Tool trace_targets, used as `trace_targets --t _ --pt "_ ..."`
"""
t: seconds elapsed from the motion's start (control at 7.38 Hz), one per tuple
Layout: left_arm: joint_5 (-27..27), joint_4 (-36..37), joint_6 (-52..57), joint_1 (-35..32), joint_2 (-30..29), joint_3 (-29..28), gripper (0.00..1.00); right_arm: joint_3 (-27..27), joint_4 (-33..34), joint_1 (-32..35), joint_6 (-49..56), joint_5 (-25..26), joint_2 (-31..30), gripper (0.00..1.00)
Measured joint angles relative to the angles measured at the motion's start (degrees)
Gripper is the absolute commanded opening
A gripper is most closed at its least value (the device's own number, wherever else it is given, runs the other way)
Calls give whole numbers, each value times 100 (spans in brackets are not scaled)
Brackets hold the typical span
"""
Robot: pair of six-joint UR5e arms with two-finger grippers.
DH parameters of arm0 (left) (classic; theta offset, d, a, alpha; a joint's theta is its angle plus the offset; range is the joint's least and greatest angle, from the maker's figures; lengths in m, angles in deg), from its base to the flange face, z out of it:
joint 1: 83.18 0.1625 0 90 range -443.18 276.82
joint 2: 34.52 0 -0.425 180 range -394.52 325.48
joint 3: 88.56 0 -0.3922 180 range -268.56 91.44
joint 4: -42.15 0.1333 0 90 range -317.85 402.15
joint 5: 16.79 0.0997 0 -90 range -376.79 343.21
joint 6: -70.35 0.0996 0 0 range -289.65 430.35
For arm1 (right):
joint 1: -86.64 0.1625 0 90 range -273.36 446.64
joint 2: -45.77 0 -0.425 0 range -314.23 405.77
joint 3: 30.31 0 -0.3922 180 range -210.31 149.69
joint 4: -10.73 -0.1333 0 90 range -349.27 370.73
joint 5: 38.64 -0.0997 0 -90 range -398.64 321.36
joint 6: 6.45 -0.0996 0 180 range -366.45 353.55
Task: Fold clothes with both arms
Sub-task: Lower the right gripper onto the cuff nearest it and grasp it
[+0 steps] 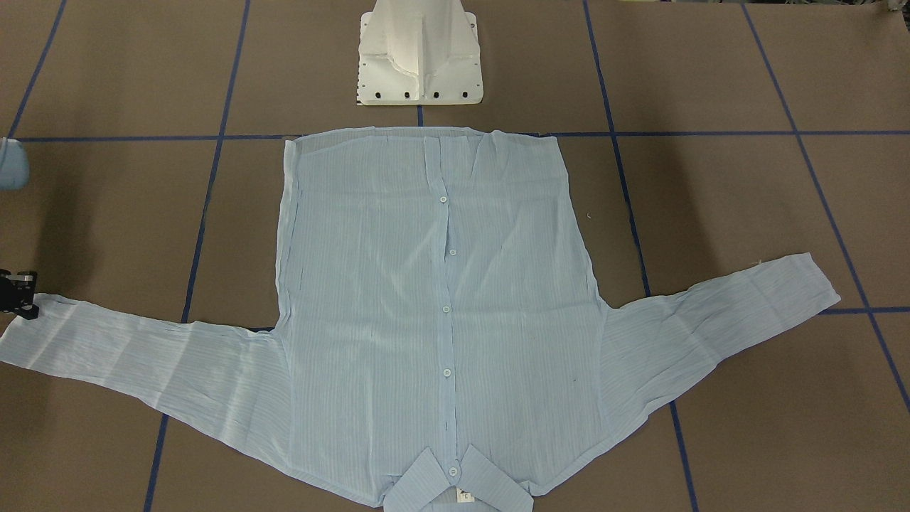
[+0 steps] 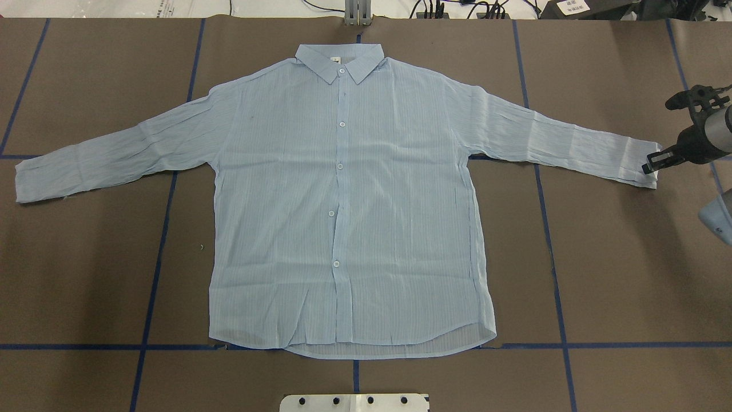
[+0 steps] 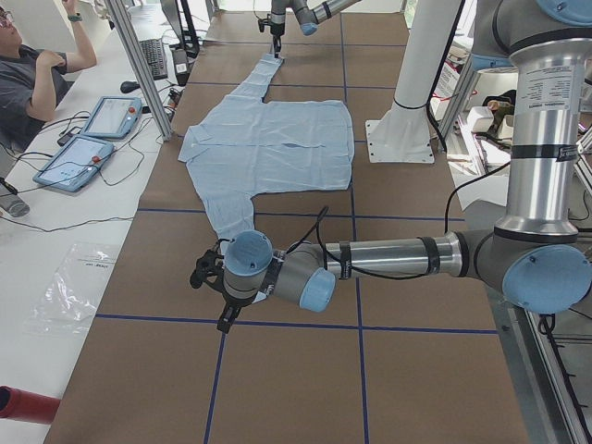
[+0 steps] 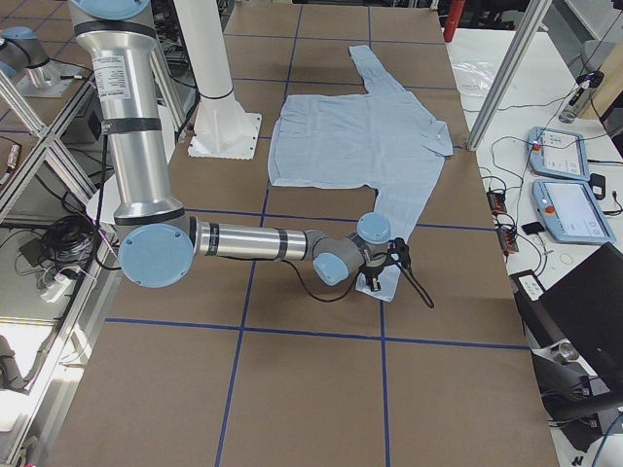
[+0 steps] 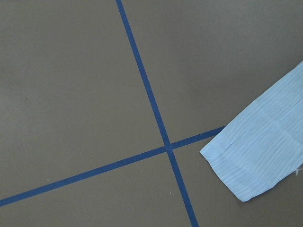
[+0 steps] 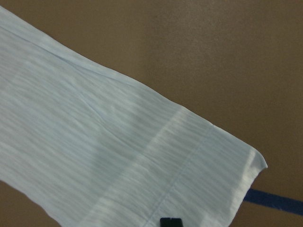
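Note:
The light blue striped shirt (image 2: 343,206) lies spread flat on the brown table, buttons up. Its collar (image 2: 340,60) is on the far side from the robot's base, and both sleeves are stretched out. My right gripper (image 2: 652,166) is at the cuff (image 2: 643,163) of the right-hand sleeve. In the right wrist view a black fingertip (image 6: 170,222) sits over the flat cuff; the jaws are nearly shut. My left gripper (image 3: 220,301) shows only in the exterior left view, beyond the other cuff (image 5: 251,156), so I cannot tell its state.
Blue tape lines (image 2: 160,240) grid the brown table cover. The white pedestal base (image 1: 419,57) stands just behind the shirt's hem. A person (image 3: 32,74) sits at a side bench with two tablets (image 3: 92,139) and cables.

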Motion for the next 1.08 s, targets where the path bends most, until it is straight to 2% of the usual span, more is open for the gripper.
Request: trace_targets --t 0.14,0.27,0.41,0.54,0.81,1.08 --pt "-2 1 -4 0 -2 -1 100 41 -5 7 -26 -12 3 0" --pt "-3 1 -6 0 -4 -2 100 53 1 10 -41 -13 1 34" --pt "-4 1 -7 0 -4 -2 100 39 10 12 -45 -3 -1 56" --pt "-4 1 -7 0 -5 -1 100 25 23 12 -46 8 -1 68" --pt "-4 1 -7 0 -3 5 100 22 42 13 -50 7 6 74" --pt "-4 1 -8 0 3 6 100 20 53 13 -51 -4 10 73"
